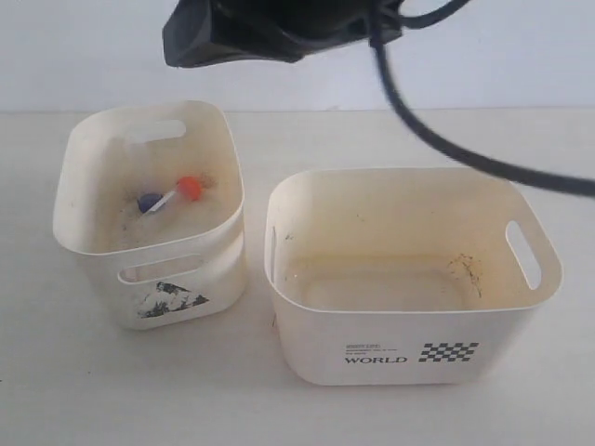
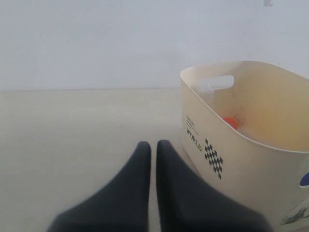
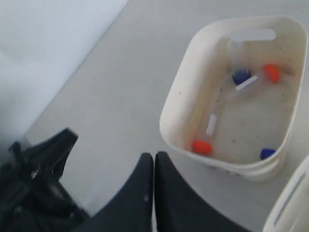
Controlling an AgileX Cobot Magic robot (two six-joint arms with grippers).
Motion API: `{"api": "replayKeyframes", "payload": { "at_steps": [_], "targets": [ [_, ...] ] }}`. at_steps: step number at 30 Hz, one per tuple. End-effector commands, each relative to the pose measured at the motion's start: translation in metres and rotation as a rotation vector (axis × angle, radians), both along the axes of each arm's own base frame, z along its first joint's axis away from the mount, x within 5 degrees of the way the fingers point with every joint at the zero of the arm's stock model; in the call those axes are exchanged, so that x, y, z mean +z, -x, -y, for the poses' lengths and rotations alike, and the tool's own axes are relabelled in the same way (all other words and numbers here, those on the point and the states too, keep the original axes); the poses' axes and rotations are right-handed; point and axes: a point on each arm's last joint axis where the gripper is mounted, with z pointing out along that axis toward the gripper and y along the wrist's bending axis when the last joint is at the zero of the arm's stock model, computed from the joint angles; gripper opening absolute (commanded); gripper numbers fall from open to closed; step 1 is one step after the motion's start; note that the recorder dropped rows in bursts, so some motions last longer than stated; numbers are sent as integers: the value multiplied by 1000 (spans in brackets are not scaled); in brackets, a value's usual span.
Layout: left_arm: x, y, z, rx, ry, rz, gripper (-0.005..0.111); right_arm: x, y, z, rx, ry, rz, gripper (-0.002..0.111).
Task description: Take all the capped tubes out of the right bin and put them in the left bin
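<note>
Our right gripper [image 3: 153, 162] moves with fingers pressed together on nothing, over the tabletop [image 3: 120, 96] just beside the left bin [image 3: 179, 96]. Our left gripper [image 2: 153, 145] is likewise closed and empty, low by the left bin. Only the left one is still, though the capped tubes [image 3: 212, 123] lie on the left bin's floor, and the exterior view shows none in the right bin.
</note>
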Motion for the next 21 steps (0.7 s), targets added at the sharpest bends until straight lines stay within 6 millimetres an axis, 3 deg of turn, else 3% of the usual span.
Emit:
{"api": "replayKeyframes", "payload": {
  "at_steps": [1,5,8,21],
  "targets": [
    [1,0,0,1,13,3,4,19,54,18,157,145,10,0],
    [1,0,0,1,13,3,4,25,90,27,278,191,-46,0],
    [1,0,0,1,13,3,4,32,103,33,315,173,-27,0],
    [1,0,0,1,13,3,4,44,106,35,289,68,8,0]
  ]
}}
